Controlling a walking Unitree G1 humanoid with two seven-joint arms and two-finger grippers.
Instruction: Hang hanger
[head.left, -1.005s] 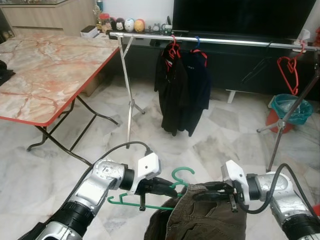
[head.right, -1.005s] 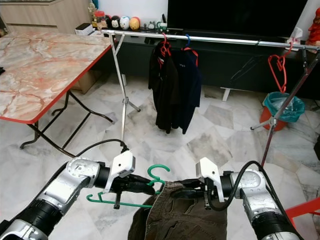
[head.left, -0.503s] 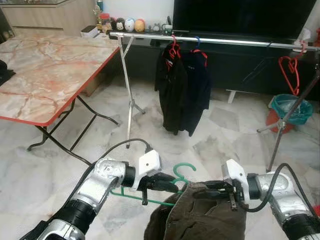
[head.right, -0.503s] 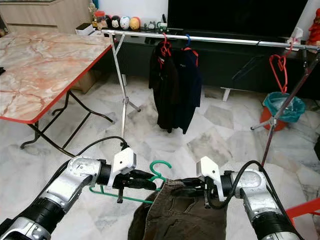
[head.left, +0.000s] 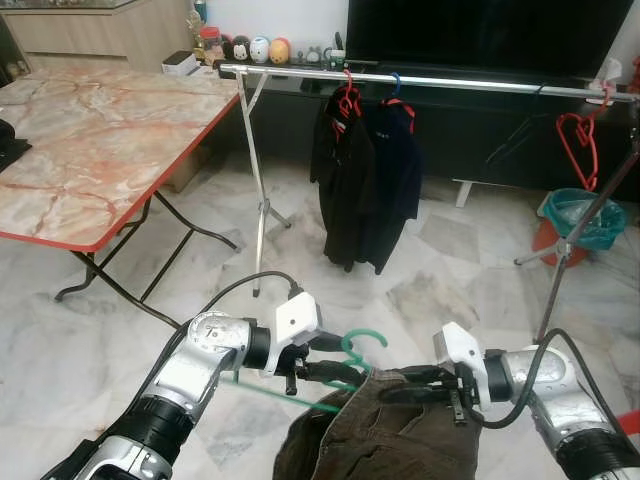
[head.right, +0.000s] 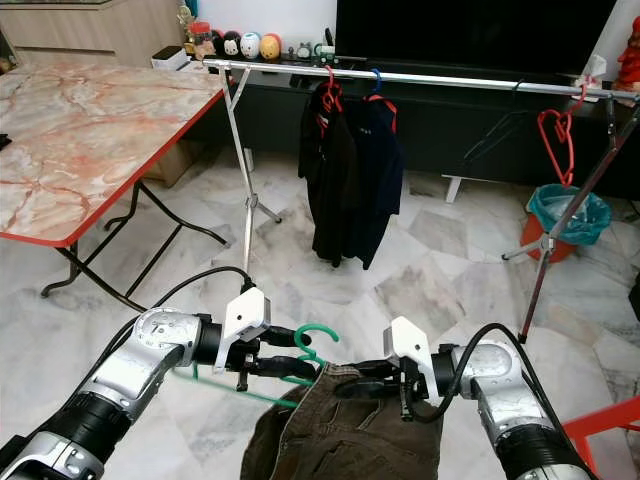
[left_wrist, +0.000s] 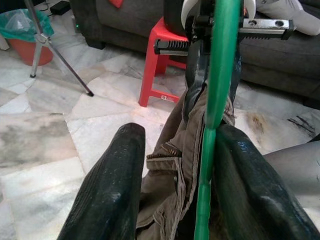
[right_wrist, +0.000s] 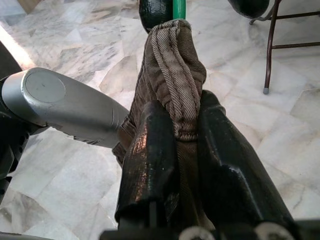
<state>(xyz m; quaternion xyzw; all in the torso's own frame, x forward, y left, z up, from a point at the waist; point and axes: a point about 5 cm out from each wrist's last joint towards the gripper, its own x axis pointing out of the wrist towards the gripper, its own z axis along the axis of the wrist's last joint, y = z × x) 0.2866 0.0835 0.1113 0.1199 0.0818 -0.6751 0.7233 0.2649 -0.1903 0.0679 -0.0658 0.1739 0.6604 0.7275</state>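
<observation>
The green hanger (head.left: 352, 358) sat low in front of the robot, well short of the clothes rail (head.left: 420, 80). It looked light and springy, best held near the hook. The brown trousers (head.left: 400, 430) on it hung soft and limp. From above, the left gripper (head.left: 335, 371) looked open; its wrist view showed the wire against one finger only, the other apart. The right gripper (right_wrist: 176, 137) pinched the folded waistband tight, plainest in its own wrist view.
</observation>
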